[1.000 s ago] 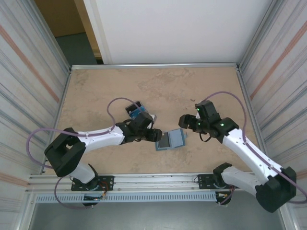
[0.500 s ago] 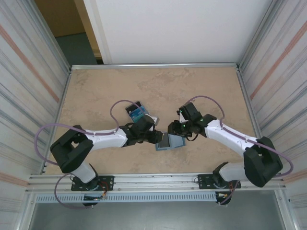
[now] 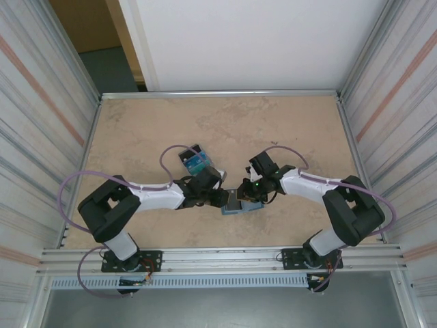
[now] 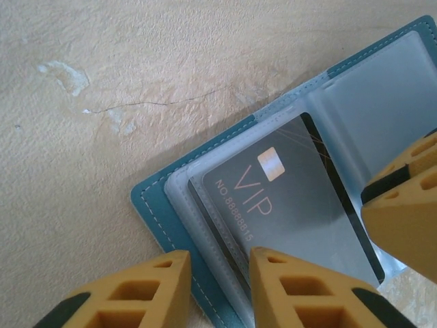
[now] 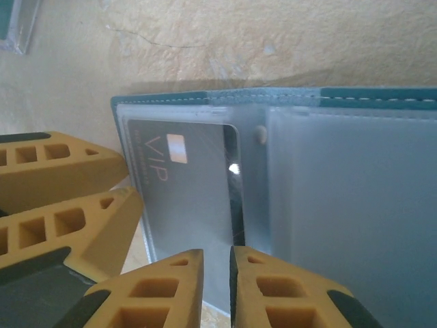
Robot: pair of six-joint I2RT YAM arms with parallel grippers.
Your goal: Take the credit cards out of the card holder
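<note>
The card holder (image 3: 247,206) is a small teal-blue bifold lying open and flat on the table (image 3: 136,130), near its front edge at centre. The pale grey-blue inside faces up and is lined with clear plastic pockets (image 5: 355,205). One credit card (image 4: 293,198), dark grey with a metallic chip and the print "VIP", sits face up under a clear sleeve in the left half. Further cards (image 3: 194,162), blue and teal, lie on the table behind the holder to its left, apart from it.

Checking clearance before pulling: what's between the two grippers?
Between left gripper and right gripper lies the black VIP card, tucked inside the card holder, per the left wrist view.
</note>
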